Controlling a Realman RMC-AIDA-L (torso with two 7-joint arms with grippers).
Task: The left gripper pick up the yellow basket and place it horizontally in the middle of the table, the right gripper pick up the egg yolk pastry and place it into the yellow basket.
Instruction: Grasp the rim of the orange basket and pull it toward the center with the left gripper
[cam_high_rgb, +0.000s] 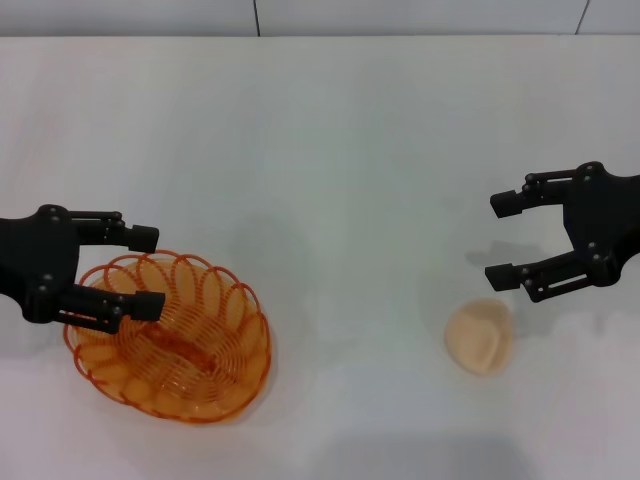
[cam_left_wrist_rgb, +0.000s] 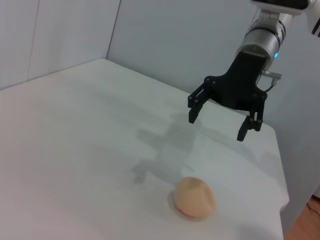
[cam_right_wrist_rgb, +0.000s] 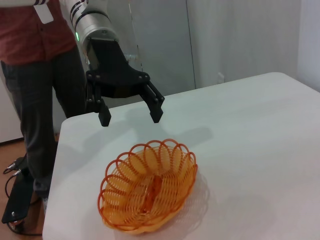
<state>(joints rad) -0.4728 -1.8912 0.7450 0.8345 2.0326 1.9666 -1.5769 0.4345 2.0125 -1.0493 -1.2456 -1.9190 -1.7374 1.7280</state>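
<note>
The yellow basket (cam_high_rgb: 172, 337) sits on the white table (cam_high_rgb: 330, 150) at the near left; it also shows in the right wrist view (cam_right_wrist_rgb: 148, 190). My left gripper (cam_high_rgb: 150, 272) is open, above the basket's far left rim, apart from it; it shows in the right wrist view (cam_right_wrist_rgb: 130, 116) above the basket. The egg yolk pastry (cam_high_rgb: 480, 336) lies at the near right, and shows in the left wrist view (cam_left_wrist_rgb: 195, 197). My right gripper (cam_high_rgb: 503, 239) is open and empty, above the table just beyond the pastry; it shows in the left wrist view (cam_left_wrist_rgb: 218, 125).
A person in a red shirt (cam_right_wrist_rgb: 40, 65) stands off the table's left end. The table's right edge (cam_left_wrist_rgb: 280, 165) lies close behind the right gripper. A wall (cam_high_rgb: 300, 15) runs along the far edge.
</note>
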